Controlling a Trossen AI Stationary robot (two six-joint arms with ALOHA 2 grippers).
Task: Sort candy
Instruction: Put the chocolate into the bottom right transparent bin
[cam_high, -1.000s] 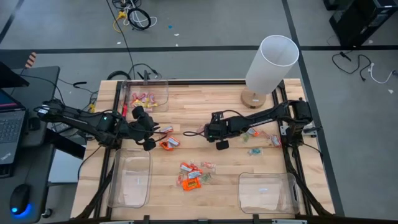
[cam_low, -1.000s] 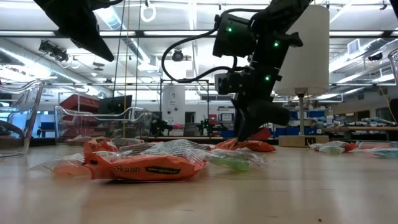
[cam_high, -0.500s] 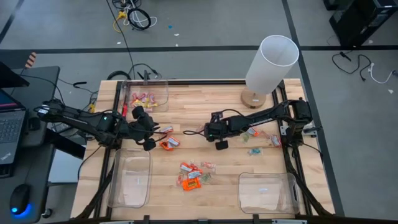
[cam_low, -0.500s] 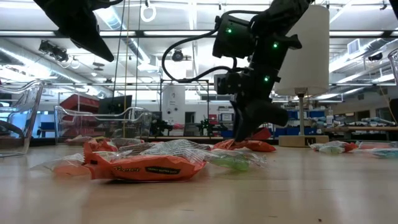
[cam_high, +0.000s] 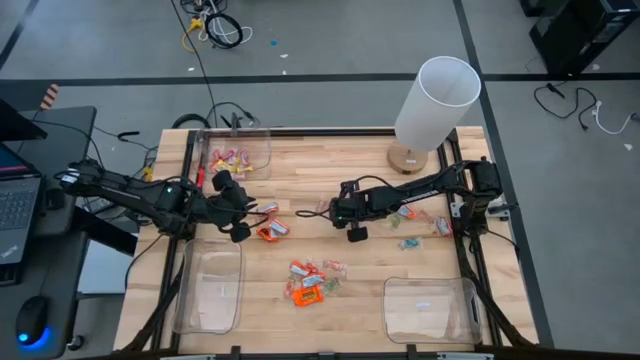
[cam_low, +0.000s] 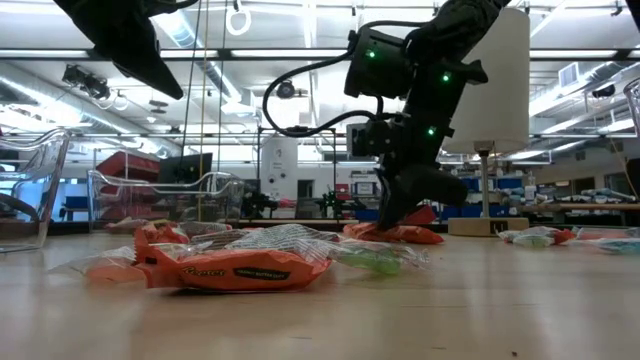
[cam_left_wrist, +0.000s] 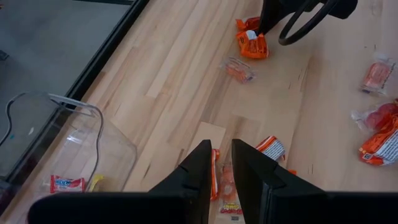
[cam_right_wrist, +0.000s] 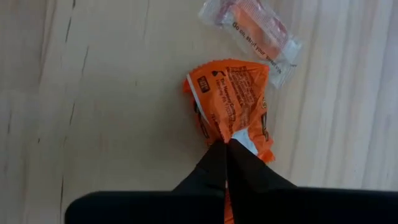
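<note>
Across the tabletop candy is being sorted, and a pick-up is under way. An orange candy near the middle is being pinched by the right gripper, fingers closed on its wrapper edge. The left gripper, fingers narrowly parted, is hovering empty above the table. Next, lifting toward a bin is probably being called for.

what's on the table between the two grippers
In the high view, between the left gripper and right gripper, lie an orange candy and a stretch of bare table.
</note>
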